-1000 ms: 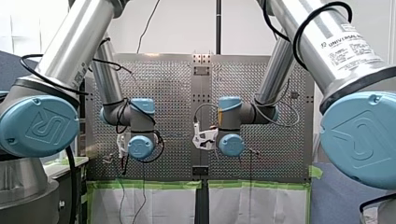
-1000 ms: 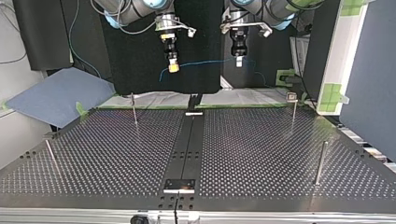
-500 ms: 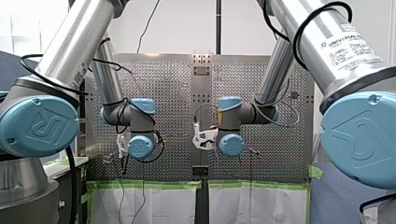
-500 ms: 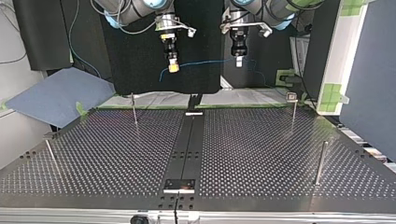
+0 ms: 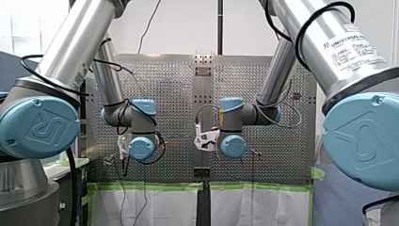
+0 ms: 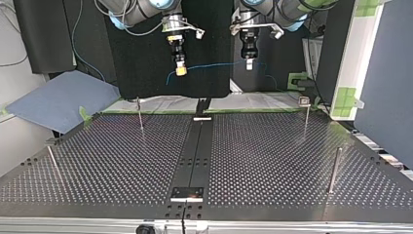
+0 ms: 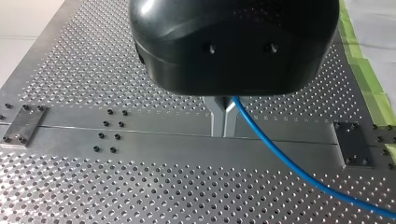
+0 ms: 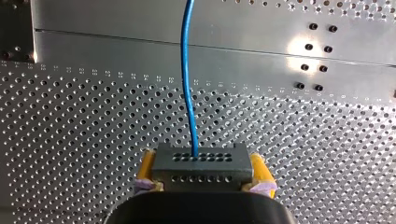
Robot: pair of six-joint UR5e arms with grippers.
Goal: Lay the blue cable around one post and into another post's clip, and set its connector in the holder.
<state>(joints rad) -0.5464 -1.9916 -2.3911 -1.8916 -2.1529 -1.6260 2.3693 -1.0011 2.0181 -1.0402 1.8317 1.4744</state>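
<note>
My right fingers pinch the blue cable; my left fingers pinch it too. Pulling apart could yank it free.

Bright even light; glare patch on table in right wrist view; shadows faint.

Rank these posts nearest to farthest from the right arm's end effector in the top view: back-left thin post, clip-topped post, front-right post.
From the right end effector:
1. Thin post: back row, at the view's left, almost below the end effector.
2. Clip-topped post: same back row, at the view's right.
3. Front-right post: at the view's right, closest to the camera.
</note>
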